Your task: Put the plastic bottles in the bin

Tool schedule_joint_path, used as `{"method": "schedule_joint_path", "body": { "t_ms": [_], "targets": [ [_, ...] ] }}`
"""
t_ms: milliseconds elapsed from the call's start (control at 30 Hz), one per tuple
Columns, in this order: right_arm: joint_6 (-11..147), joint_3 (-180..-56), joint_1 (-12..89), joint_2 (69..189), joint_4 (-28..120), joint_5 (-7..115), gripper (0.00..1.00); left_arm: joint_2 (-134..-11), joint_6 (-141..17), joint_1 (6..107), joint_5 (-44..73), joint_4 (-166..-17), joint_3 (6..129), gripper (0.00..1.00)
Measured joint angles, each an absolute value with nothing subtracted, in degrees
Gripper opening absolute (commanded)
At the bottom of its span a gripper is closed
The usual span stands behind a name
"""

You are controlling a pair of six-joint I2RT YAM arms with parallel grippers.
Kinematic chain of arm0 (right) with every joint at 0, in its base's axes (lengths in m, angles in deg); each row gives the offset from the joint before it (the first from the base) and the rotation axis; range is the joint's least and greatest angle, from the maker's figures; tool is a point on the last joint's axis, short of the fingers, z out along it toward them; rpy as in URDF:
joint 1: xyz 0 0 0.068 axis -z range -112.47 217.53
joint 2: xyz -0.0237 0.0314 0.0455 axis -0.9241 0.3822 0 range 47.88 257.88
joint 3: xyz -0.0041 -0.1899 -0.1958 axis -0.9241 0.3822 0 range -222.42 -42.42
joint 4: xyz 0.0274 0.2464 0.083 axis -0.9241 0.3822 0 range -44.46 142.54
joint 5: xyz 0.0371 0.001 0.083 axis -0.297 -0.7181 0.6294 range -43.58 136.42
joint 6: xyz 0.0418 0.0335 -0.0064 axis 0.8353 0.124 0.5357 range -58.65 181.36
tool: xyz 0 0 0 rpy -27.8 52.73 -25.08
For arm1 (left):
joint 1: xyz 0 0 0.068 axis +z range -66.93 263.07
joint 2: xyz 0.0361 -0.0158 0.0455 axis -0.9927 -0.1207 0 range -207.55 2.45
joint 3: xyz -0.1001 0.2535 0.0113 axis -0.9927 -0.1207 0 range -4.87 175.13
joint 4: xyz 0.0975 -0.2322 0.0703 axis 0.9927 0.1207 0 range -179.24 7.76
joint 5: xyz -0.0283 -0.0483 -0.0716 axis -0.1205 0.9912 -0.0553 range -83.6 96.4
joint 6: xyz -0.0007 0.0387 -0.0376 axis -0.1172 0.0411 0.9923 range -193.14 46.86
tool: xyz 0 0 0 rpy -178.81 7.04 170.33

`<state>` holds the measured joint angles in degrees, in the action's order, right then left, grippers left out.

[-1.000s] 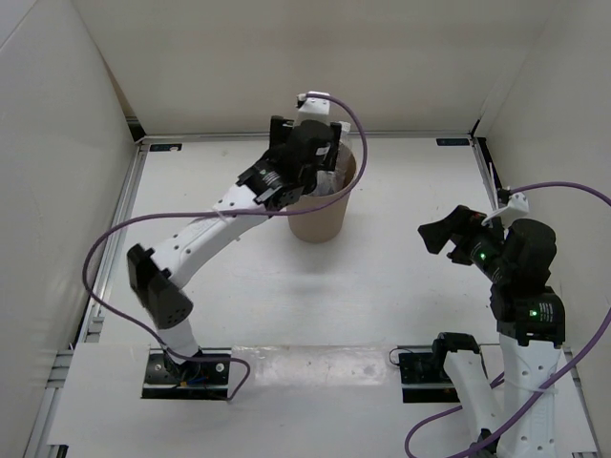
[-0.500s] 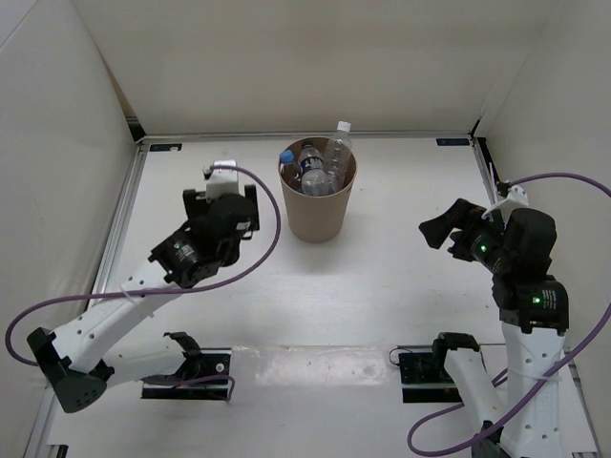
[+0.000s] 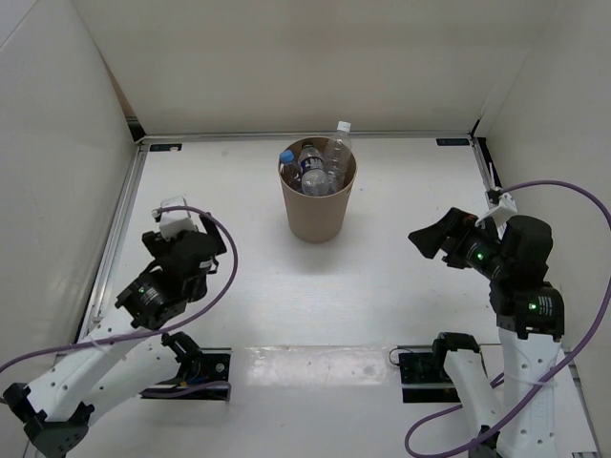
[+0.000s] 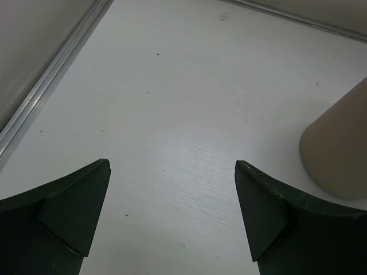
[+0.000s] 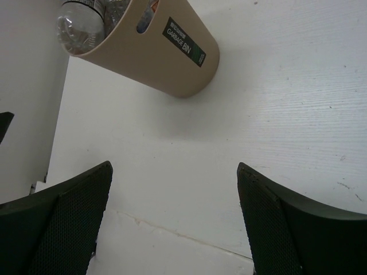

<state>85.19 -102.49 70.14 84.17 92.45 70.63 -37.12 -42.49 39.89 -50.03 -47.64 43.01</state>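
The tan bin (image 3: 319,216) stands upright at the table's far middle. Several clear plastic bottles (image 3: 316,169) stick out of its mouth, one with a blue cap (image 3: 286,156) and one with a white cap (image 3: 344,127). My left gripper (image 3: 200,237) hovers high over the table at the near left, well away from the bin, open and empty. In the left wrist view the gripper (image 4: 172,164) frames bare table, with the bin's wall (image 4: 338,152) at the right edge. My right gripper (image 3: 427,239) is open and empty to the right of the bin. In its wrist view the gripper (image 5: 175,166) faces the bin (image 5: 157,54) and a bottle (image 5: 80,23) in it.
White walls enclose the table on the left, far and right sides, with a metal rail (image 3: 115,239) along the left edge. Purple cables (image 3: 224,277) loop from both wrists. The arm bases (image 3: 420,367) sit at the near edge.
My left arm has pulled back from over the bin to the near left, uncovering the bottles inside. The right gripper has shifted slightly left.
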Motion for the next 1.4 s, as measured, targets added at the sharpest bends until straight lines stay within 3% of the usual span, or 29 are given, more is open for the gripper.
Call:
{"method": "schedule_joint_path", "body": {
  "t_ms": [233,733,1133,1400],
  "targets": [
    [85.1,-102.7,70.1,83.8,92.6,72.4,0.9,-42.3,-39.3,42.2,-48.8,-46.9,42.3,1.0],
    [86.0,-105.5,77.0,86.9,93.5,79.6,0.9,-30.6,-37.1,44.0,-46.2,-51.9,33.5,1.0],
    [88.6,-101.4,80.4,89.0,91.0,88.1,0.9,-21.6,-54.3,44.0,-42.5,-77.8,15.5,1.0],
    [87.5,-101.4,78.9,86.8,90.7,88.0,0.9,-30.1,-63.1,44.0,-47.0,-82.6,18.3,1.0]
  ]
}}
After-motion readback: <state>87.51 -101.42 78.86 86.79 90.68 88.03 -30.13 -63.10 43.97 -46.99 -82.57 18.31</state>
